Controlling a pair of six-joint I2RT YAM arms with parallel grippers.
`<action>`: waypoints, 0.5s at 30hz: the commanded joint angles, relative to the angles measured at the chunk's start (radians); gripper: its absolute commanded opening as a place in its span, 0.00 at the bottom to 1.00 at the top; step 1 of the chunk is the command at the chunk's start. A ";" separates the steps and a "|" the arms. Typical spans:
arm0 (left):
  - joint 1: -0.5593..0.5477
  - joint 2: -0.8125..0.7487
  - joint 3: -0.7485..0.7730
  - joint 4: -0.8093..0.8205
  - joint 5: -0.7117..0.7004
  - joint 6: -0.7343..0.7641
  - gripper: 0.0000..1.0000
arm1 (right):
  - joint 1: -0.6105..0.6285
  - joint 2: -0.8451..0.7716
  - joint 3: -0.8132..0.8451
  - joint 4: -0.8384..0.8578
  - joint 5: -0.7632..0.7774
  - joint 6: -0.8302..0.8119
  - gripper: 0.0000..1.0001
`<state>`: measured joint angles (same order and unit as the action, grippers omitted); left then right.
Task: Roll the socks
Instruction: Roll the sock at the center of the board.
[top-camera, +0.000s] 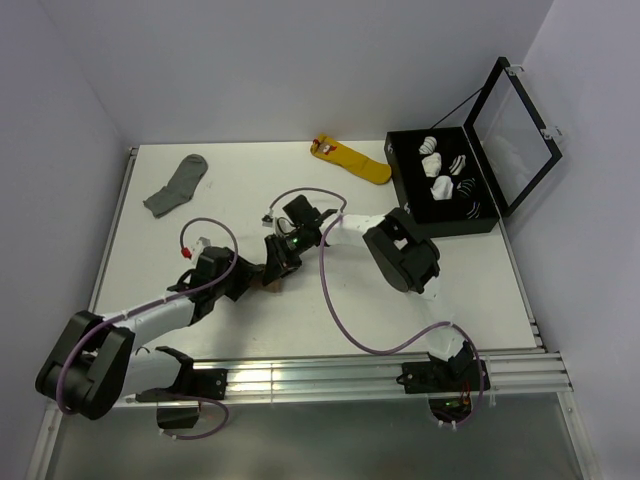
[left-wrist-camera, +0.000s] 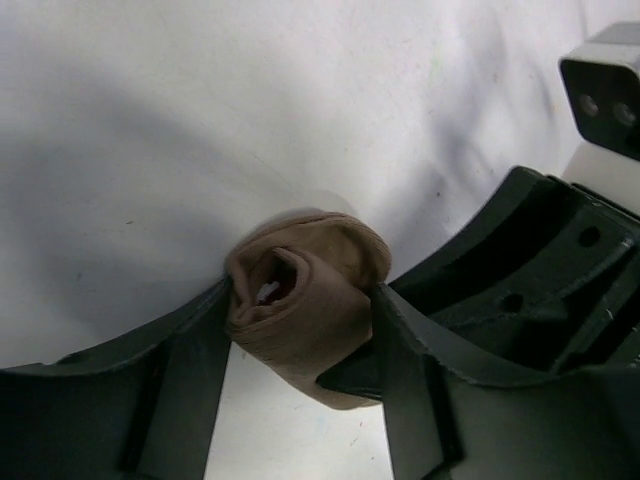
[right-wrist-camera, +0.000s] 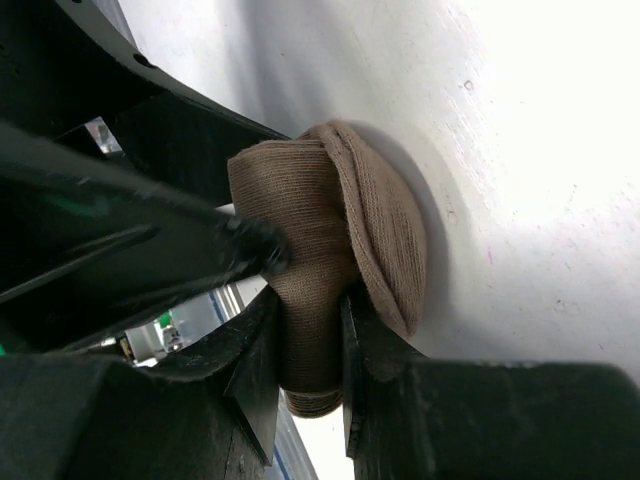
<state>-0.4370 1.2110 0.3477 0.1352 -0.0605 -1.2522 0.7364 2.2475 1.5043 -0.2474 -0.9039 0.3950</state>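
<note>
Left gripper (left-wrist-camera: 300, 335) is closing across the sides of the rolled tan sock (left-wrist-camera: 310, 290); right gripper (right-wrist-camera: 308, 370) pinches its end, a hold judged to prevent unrolling. Sock lies mid-desk, toward the near edge.

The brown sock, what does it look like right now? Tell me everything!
The tan-brown sock is soft ribbed knit, rolled into a chunky bundle with a hollow at one end. It sits against the white table, between the left gripper's closing fingers and pinched by the right gripper.
</note>
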 joint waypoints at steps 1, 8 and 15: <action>-0.019 0.030 -0.007 -0.037 -0.035 -0.026 0.58 | 0.003 0.038 -0.038 -0.021 0.040 0.015 0.06; -0.019 0.059 0.016 -0.072 -0.048 0.002 0.27 | 0.001 -0.032 -0.110 0.059 0.082 0.034 0.22; -0.017 0.122 0.088 -0.132 -0.021 0.082 0.03 | 0.000 -0.201 -0.249 0.189 0.189 0.009 0.53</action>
<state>-0.4492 1.2911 0.4091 0.1097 -0.0719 -1.2354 0.7326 2.1361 1.3289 -0.0738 -0.8394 0.4480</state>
